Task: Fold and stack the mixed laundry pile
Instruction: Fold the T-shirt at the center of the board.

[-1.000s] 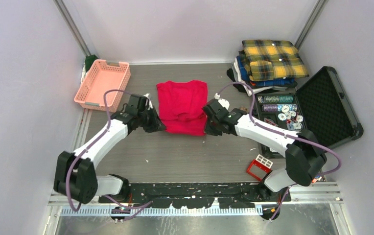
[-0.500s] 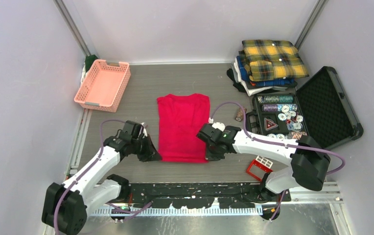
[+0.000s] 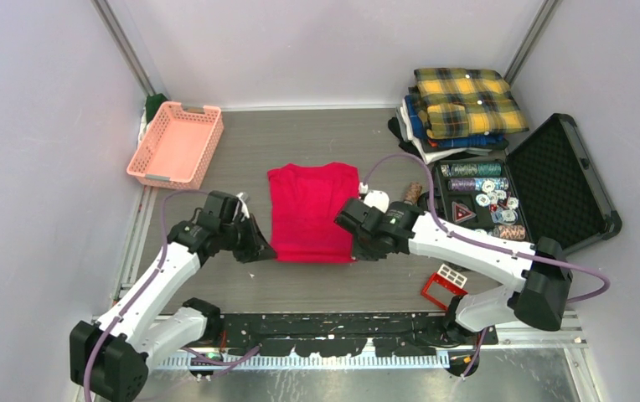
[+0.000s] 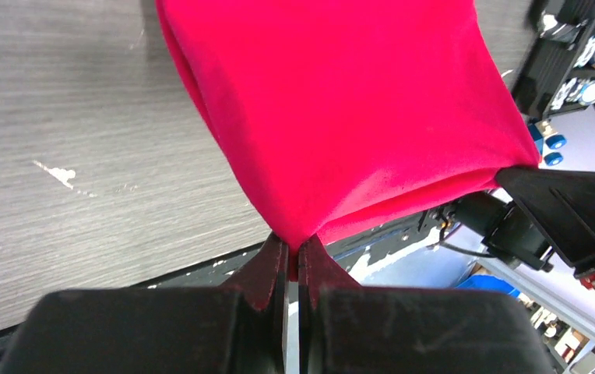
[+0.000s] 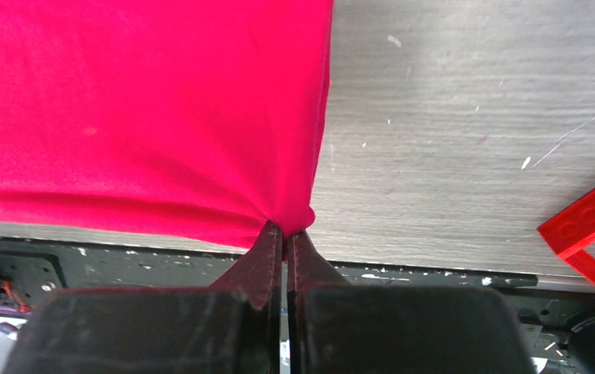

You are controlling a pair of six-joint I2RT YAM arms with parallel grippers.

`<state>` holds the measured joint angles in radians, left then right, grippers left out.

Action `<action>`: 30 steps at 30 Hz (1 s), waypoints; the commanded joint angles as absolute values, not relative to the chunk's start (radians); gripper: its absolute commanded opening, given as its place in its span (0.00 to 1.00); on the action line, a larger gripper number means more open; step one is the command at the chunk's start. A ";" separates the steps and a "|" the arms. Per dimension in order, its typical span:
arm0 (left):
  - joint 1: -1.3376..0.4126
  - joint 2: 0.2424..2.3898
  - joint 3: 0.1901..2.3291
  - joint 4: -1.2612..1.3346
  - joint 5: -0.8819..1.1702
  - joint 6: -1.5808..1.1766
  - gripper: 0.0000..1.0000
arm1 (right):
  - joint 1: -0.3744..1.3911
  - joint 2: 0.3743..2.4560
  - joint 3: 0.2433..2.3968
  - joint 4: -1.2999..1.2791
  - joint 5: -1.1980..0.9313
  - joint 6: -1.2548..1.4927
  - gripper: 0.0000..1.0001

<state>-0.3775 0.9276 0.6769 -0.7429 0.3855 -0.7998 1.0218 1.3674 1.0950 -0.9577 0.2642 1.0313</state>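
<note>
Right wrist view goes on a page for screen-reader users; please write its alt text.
The right claw is shut on a corner of the red T-shirt, whose cloth spreads taut across the upper left. Grey wood-grain table fills the right, with a red plastic piece at the right edge.

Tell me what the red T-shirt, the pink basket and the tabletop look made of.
Red T-shirt: soft matte knit cloth, puckering at both pinched corners. Pink basket: likely moulded plastic, rigid lattice walls. Tabletop: grey wood-grain surface, probably laminate, scuffed.
</note>
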 commanded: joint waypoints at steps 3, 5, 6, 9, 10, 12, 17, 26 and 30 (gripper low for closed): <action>-0.372 1.038 0.862 -0.772 0.327 -0.730 0.00 | 0.971 1.397 1.252 -1.115 0.403 0.939 0.01; -0.365 1.078 0.930 -0.775 0.321 -0.713 0.00 | 0.941 1.419 1.294 -1.127 0.413 0.901 0.01; -0.362 1.102 0.955 -0.774 0.317 -0.703 0.00 | 0.922 1.429 1.314 -1.128 0.414 0.880 0.01; -0.340 1.173 1.031 -0.776 0.314 -0.673 0.00 | 0.863 1.467 1.370 -1.120 0.412 0.810 0.01; -0.331 1.198 1.051 -0.776 0.316 -0.666 0.00 | 0.842 1.484 1.389 -1.119 0.411 0.789 0.01; -0.314 1.252 1.089 -0.766 0.324 -0.656 0.00 | 0.805 1.519 1.424 -1.108 0.403 0.749 0.01; -0.272 1.367 1.172 -0.738 0.334 -0.639 0.00 | 0.715 1.631 1.514 -1.079 0.371 0.658 0.01; -0.218 1.569 1.339 -0.713 0.327 -0.632 0.00 | 0.617 1.841 1.761 -1.079 0.351 0.545 0.01; -0.194 1.657 1.413 -0.719 0.331 -0.628 0.00 | 0.582 1.935 1.866 -1.086 0.338 0.509 0.01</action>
